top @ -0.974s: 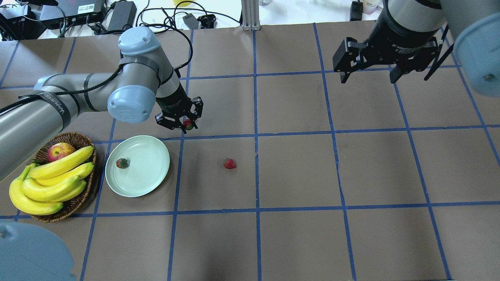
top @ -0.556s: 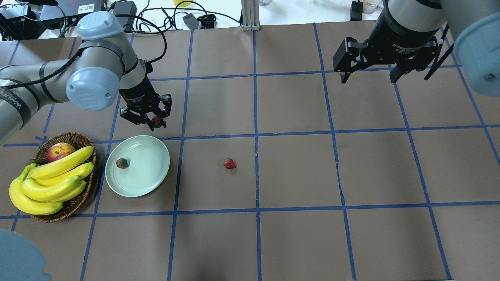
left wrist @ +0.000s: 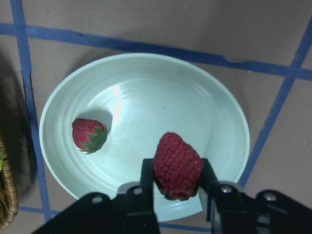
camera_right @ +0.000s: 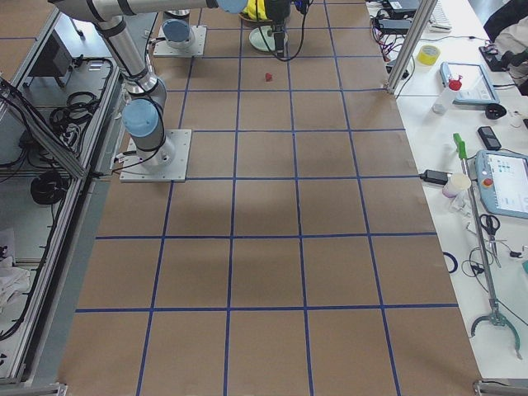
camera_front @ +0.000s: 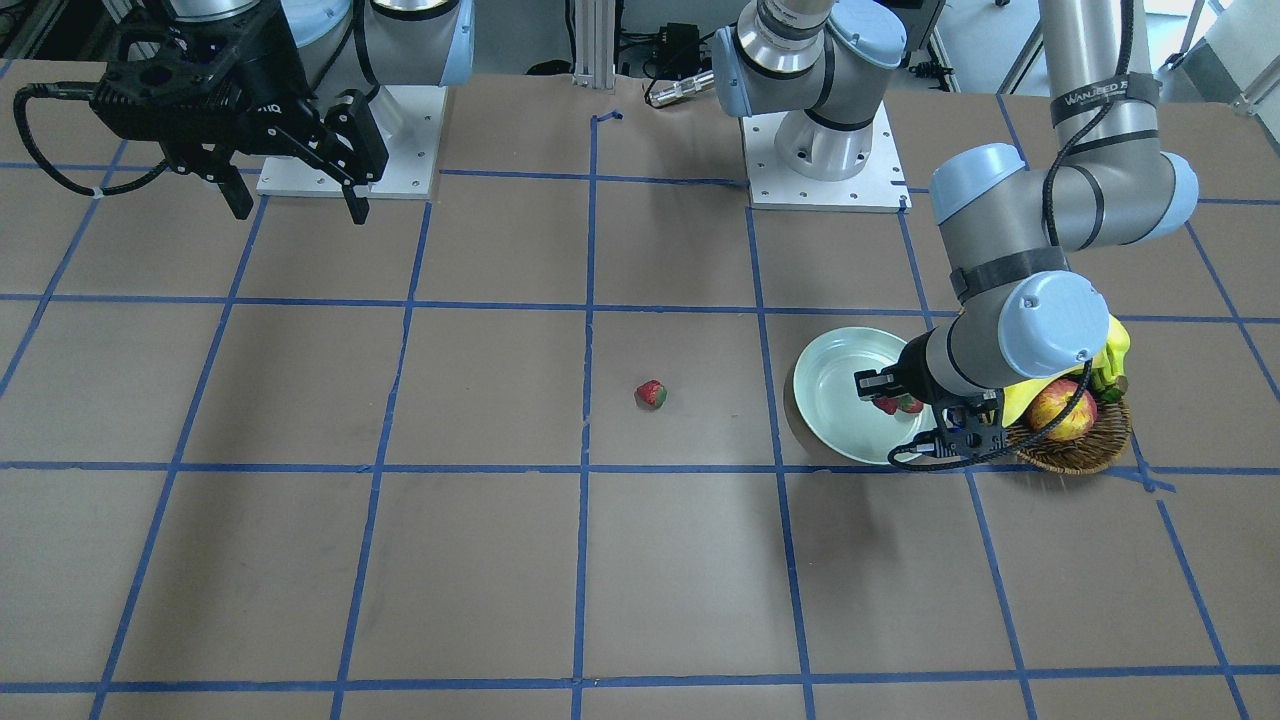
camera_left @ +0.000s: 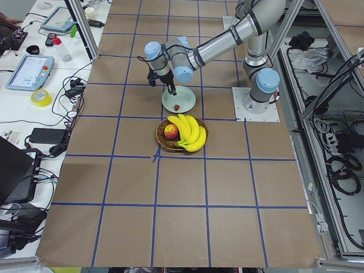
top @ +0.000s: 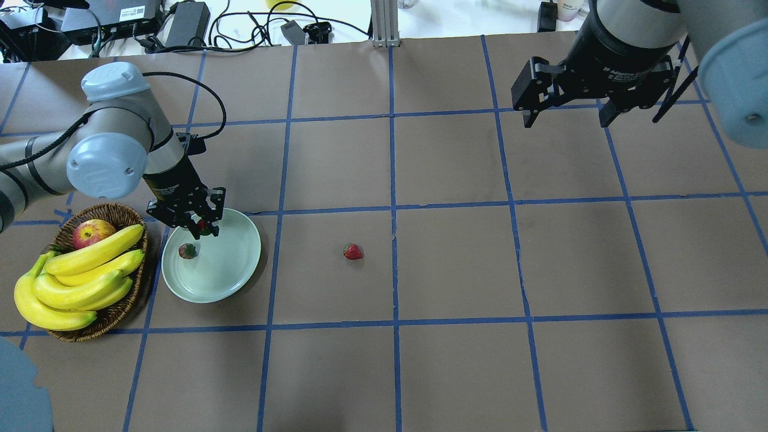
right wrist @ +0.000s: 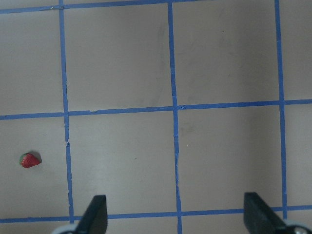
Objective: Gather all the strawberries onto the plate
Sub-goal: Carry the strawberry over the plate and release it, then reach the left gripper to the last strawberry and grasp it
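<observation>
My left gripper (top: 201,228) hangs over the far rim of the pale green plate (top: 231,273), shut on a strawberry (left wrist: 177,165) that shows red between its fingers (left wrist: 147,171). A second strawberry (top: 188,251) lies inside the plate near its left side, also clear in the left wrist view (left wrist: 88,135). A third strawberry (top: 353,251) rests on the brown table paper to the right of the plate. My right gripper (top: 567,114) hovers high over the far right of the table, open, with nothing between its fingers.
A wicker basket (top: 123,315) with bananas (top: 78,282) and an apple (top: 92,232) stands just left of the plate, close to the left arm's wrist. Blue tape lines grid the table. Cables and power bricks (top: 186,24) lie beyond the far edge.
The left arm has swung left and toward the robot, carrying the held strawberry from the bare paper beyond the plate to above the plate's rim. The right arm has stayed still.
</observation>
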You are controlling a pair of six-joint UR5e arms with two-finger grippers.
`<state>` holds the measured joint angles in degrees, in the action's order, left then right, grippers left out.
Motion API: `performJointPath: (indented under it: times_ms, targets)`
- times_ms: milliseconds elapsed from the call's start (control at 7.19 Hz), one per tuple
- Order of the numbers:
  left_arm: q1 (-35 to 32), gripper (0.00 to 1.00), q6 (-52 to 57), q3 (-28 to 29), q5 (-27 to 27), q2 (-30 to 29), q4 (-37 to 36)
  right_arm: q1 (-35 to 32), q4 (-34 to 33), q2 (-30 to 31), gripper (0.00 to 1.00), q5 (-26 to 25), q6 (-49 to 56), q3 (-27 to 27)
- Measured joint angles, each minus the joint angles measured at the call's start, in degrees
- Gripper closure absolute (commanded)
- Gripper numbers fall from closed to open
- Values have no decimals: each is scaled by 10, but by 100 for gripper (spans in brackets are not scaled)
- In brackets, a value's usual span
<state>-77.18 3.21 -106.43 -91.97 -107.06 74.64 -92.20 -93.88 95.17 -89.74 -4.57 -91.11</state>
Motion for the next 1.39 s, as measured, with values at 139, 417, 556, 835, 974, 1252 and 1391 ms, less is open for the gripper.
performJointPath:
  times_ms: [139,417,556,835,974,1252,1391]
  targets:
    - [4,0,0,-4,1,-5,-4,0,0,0,0,0,0,0]
    - [5,0,-3,-5,3,-8,-5,0,0,0,0,0,0,0]
    - [4,0,-3,-3,3,-5,-4,0,0,0,0,0,0,0]
    - [-7,0,-40,2,23,6,-1,0,0,0,0,0,0,0]
    - [-21,0,-68,12,58,11,-3,-1,0,0,0,0,0,1]
    - [-91,0,-137,39,105,10,-13,-1,-1,0,0,-1,0,1]
    - [-131,0,-166,43,114,6,-26,-1,-1,-1,0,-1,0,1]
